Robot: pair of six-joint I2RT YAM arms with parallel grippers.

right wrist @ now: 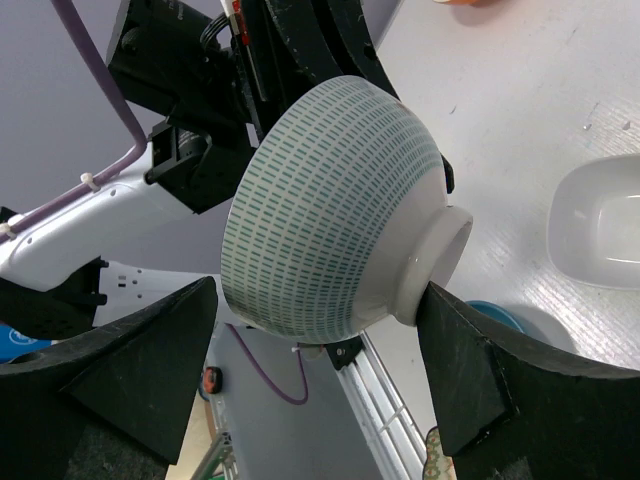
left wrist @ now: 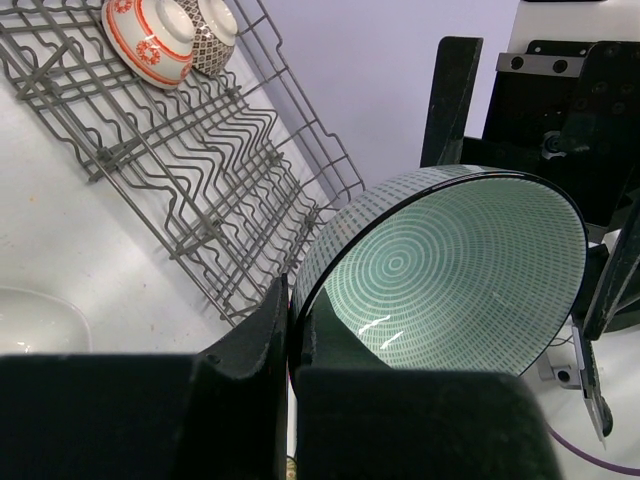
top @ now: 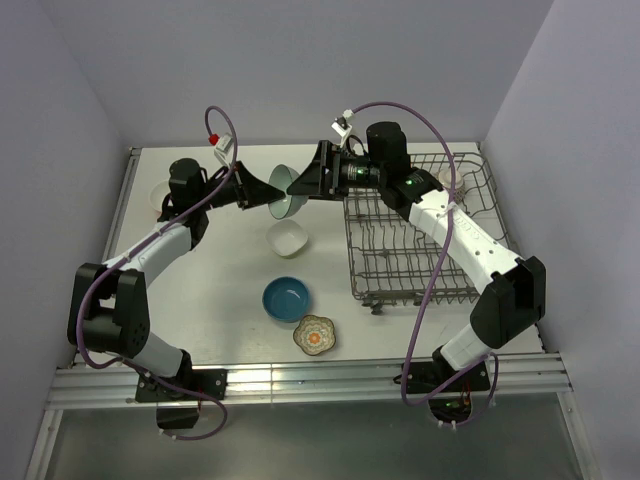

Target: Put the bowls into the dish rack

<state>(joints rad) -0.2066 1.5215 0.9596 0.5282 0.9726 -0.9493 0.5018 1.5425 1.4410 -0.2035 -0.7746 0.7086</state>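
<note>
Grip in midair above the desk (top: 200,290). My left claw (top: 258,190) pinches the rim of the pale teal bowl (top: 288,190), tipped sideways; my right claw (top: 306,184) is spread around its foot. Rightward, the dish rack (top: 400,250) holds an orange-white bowl (left wrist: 150,40) and a grey bowl (left wrist: 215,30).

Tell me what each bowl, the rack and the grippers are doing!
teal bowl: in the air, on its side.
left gripper: shut on teal bowl.
right gripper: open, around teal bowl.
white bowl: upright on table.
blue bowl: upright on table.
floral bowl: upright on table.
orange bowl: tipped, in rack.
grey bowl: tipped, in rack.
rack: holds two bowls.
</note>
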